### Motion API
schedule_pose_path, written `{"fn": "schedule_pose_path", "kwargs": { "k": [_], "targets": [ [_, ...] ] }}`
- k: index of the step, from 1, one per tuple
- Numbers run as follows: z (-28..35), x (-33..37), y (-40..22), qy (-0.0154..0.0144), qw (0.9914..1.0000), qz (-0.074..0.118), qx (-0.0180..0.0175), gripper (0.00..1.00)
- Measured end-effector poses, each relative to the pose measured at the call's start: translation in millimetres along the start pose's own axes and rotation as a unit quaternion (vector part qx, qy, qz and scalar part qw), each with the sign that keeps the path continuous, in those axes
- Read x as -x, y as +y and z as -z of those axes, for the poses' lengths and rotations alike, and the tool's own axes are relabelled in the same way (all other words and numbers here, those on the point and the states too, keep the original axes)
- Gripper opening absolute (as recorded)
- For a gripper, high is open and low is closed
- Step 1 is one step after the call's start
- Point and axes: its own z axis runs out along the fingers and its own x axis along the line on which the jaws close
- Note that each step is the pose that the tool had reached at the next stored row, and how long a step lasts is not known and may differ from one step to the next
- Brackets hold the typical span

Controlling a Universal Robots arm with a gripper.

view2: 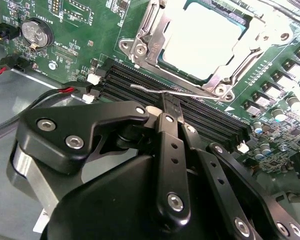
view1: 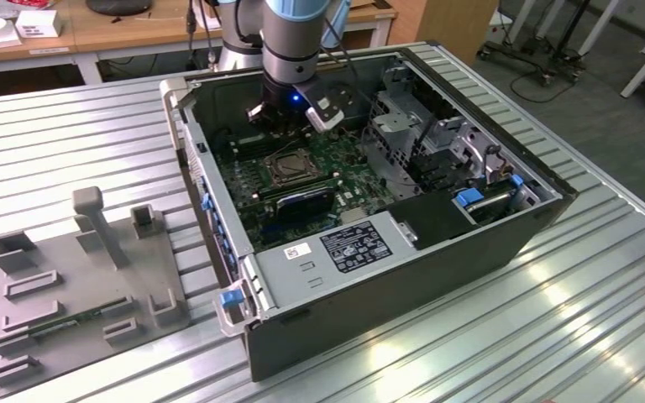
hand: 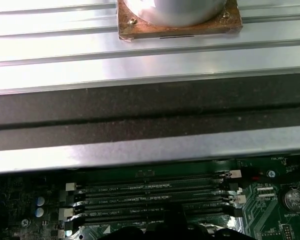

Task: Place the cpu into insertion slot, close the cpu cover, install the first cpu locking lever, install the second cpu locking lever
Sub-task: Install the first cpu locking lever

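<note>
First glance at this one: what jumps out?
The black gripper hangs at a thin silvery wire lever beside the long black memory slots. Just beyond, the dull silver-grey square cpu lies framed by the thin silvery cpu cover. The open dark computer case sits on a ribbed metal table.

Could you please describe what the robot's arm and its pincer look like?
The arm is a silver-grey tube with light-blue joint caps, ending in a black wrist section with a small blue light and a pale block mounted at its side. The pincer is matt black, built of hinged links fastened with shiny silver screws.
</note>
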Motion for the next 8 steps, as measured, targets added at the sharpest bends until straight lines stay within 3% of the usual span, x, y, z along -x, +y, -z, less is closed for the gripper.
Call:
{"fn": "schedule_pose_path", "kwargs": {
  "k": [8],
  "targets": [
    [0.2,0.8,-1.0,-0.0001,1.00000,0.000,-0.0010,0.11]
  ]
}}
